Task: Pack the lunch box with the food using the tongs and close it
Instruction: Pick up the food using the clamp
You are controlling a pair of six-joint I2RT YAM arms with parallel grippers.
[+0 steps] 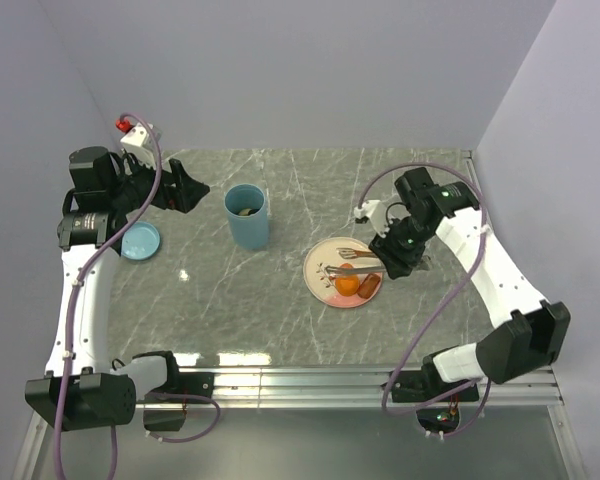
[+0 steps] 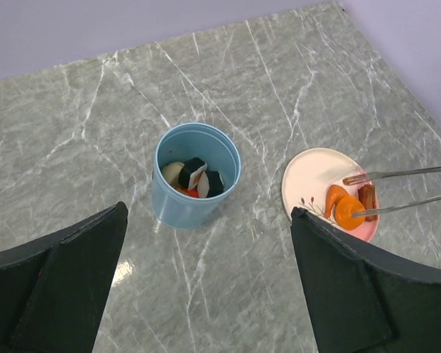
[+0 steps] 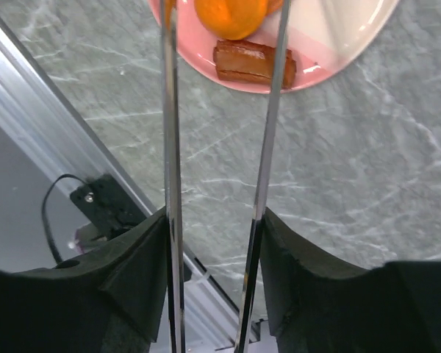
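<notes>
Holding the tongs (image 3: pixel 268 110) in the right gripper (image 3: pixel 213 228), with both arms reaching out over the plate (image 1: pixel 318 258).
Pressing fingers against the outer sides of the tong arms, tips flanking the orange round (image 3: pixel 231 15), perhaps touching it, with the sausage (image 3: pixel 253 62) just beside. Leaving the left gripper (image 2: pixel 209 212) spread wide and empty above the table (image 2: pixel 279 73). Showing the box (image 2: pixel 184 213) upright, well apart from the plate, rolls (image 2: pixel 202 176) inside, lid (image 1: pixel 140 240) off near the left arm.
</notes>
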